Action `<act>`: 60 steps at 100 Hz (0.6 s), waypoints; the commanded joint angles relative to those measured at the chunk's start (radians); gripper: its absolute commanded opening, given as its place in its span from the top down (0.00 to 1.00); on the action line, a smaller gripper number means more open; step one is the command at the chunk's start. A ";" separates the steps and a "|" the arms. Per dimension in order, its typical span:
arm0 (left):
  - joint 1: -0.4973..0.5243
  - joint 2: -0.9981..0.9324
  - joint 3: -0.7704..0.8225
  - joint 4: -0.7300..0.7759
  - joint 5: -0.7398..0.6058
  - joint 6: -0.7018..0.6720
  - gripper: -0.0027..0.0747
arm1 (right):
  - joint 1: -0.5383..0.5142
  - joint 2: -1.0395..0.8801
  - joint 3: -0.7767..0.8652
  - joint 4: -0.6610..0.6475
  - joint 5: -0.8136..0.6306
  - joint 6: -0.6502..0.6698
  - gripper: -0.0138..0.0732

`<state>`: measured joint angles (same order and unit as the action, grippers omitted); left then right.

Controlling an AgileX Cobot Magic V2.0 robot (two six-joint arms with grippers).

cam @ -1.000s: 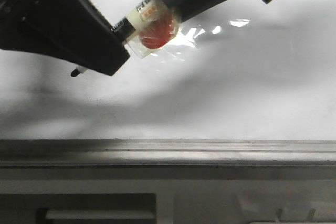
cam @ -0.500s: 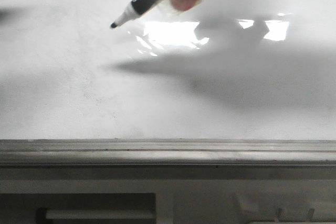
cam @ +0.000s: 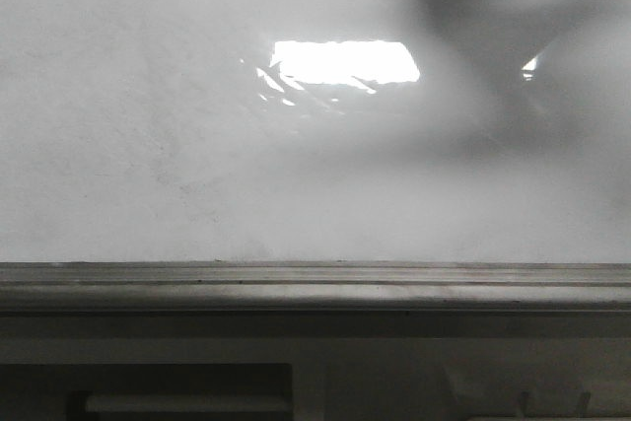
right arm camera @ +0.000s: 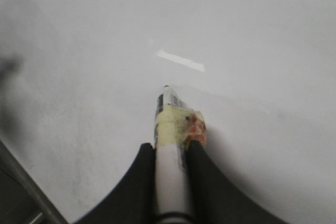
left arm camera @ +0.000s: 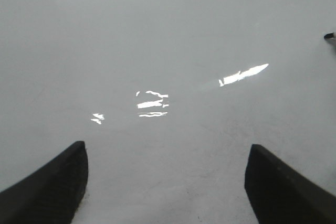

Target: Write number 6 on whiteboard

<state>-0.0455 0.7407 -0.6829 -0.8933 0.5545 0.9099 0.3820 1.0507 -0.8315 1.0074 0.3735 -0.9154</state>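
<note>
Glossy white-grey whiteboard (cam: 197,165) filled the front view, smudged faintly, with one bright rectangular glare patch (cam: 343,61) near its upper middle. No drawn stroke of the number 6 could be made out on it in any view. Lower edge: a grey ledge (cam: 315,288) ran the full width, straight and unbroken. Broad soft shadow (cam: 483,36) lay across the upper right portion; neither arm itself appeared in the front view.

Left hand (left arm camera: 165,182): fingers (left arm camera: 50,187) set wide apart, nothing between them, bare board surface showing across the whole gap and beyond.

Right hand (right arm camera: 170,177): clamped on a marker (right arm camera: 169,145), its barrel wrapped in a yellowish tape band (right arm camera: 173,124) with an orange-red patch. Marker tip (right arm camera: 166,87) pointed toward the board; contact with the surface could not be told. A dark tip-like speck (left arm camera: 329,36) showed at the edge of the left wrist view. Board surface lay unmarked all round the marker, with a dark frame edge (right arm camera: 21,187) at one corner.
</note>
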 commanded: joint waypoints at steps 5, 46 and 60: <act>0.003 -0.004 -0.026 -0.048 -0.047 -0.010 0.24 | 0.000 0.050 -0.030 0.023 0.029 -0.012 0.89; 0.003 -0.004 -0.026 -0.048 -0.049 -0.006 0.24 | -0.022 0.000 0.004 -0.236 0.141 0.178 0.89; 0.003 -0.004 -0.026 -0.048 -0.049 -0.006 0.24 | -0.050 -0.038 -0.004 -0.233 0.095 0.176 0.89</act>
<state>-0.0455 0.7407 -0.6808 -0.8996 0.5491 0.9099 0.3534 1.0368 -0.8042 0.7981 0.5957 -0.7481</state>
